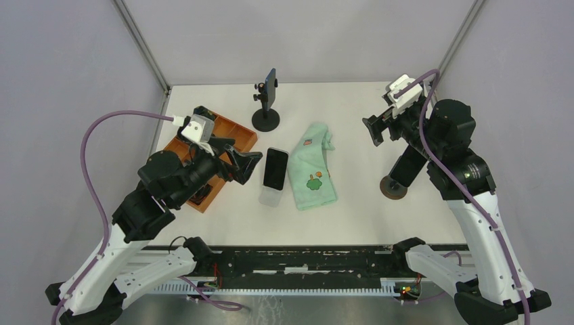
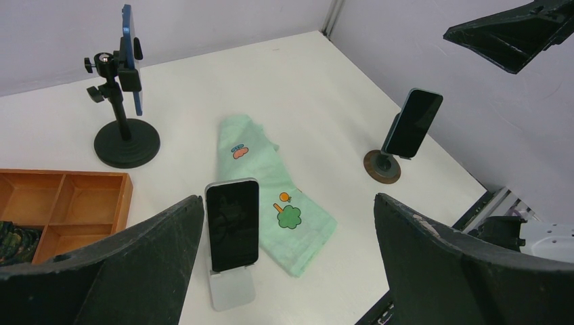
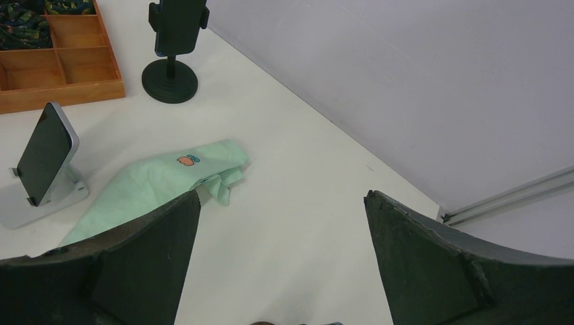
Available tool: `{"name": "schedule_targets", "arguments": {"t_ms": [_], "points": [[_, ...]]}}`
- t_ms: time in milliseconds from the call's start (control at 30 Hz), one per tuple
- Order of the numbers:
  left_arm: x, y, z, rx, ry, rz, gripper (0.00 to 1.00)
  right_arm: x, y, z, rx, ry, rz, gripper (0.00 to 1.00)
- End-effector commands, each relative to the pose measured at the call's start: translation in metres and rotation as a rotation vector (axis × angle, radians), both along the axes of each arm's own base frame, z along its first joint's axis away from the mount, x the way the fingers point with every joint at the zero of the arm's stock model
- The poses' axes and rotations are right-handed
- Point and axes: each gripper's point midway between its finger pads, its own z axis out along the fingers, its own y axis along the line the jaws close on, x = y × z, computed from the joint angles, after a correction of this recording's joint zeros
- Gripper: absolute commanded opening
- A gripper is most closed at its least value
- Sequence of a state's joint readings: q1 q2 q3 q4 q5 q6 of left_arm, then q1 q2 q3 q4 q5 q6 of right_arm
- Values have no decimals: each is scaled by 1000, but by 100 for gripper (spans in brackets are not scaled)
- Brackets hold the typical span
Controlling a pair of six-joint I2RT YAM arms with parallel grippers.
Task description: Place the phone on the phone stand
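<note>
Both claws gape empty: left claw (image 1: 245,166) by the tray (image 1: 238,128), right claw (image 1: 374,132) raised at far right. The phone (image 1: 275,168) leans on the white stand (image 1: 269,198), mid-bench (image 1: 352,217), beside the towel (image 1: 313,166). I judge placement done, so I hold still without nudging it. Count: three phones, three stands, one towel, one tray.

Glossy dark-screened phone (image 2: 232,224), matt pale plastic phone stand (image 2: 231,292), soft cloth (image 2: 267,186) — wrinkled, smooth wooden tray (image 2: 40,200), matt table (image 2: 304,81)
</note>
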State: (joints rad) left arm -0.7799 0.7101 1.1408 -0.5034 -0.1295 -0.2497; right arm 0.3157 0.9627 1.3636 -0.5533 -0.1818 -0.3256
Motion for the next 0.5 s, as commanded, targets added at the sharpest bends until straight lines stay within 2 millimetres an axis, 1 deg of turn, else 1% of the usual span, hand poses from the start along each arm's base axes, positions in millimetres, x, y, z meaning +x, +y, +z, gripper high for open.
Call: {"name": "schedule_targets", "arguments": {"t_ms": [0,467], "points": [[1,3,6,-37,1,22,100,-1,-1,11,27,-38,-3,98],[3,2,6,-34,1,24,100,0,-1,11,27,-37,-6,98]]}}
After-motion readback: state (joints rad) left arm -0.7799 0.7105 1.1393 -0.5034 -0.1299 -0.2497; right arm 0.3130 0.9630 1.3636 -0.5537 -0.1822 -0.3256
